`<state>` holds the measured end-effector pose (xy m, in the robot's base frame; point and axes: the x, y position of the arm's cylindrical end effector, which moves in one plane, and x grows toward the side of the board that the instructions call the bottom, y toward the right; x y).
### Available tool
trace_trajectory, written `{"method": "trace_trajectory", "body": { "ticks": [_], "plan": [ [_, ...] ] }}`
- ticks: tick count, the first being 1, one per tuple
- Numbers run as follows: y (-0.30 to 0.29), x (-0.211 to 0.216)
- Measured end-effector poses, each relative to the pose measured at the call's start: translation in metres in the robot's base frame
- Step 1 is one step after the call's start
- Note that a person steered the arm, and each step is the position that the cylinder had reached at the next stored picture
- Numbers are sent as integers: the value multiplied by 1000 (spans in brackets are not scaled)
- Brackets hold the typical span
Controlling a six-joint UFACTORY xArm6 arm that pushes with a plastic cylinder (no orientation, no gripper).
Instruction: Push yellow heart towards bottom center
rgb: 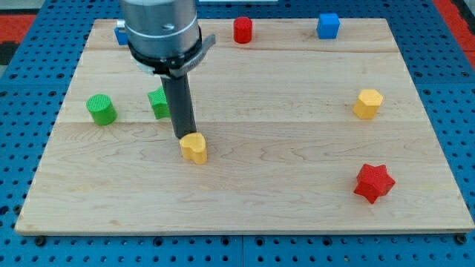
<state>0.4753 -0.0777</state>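
The yellow heart lies on the wooden board, left of the middle. My tip is at the heart's upper left edge, touching or nearly touching it. The dark rod rises from there to the grey arm body at the view's top.
A green cylinder is at the left. A green block sits partly behind the rod. A red cylinder, a blue cube and a partly hidden blue block are along the top. A yellow hexagon and a red star are at the right.
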Motion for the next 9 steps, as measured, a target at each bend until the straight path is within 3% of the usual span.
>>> {"method": "trace_trajectory", "body": {
  "ticks": [2, 7, 8, 9],
  "plan": [
    [49, 26],
    [38, 7],
    [-1, 12],
    [0, 28]
  ]
}}
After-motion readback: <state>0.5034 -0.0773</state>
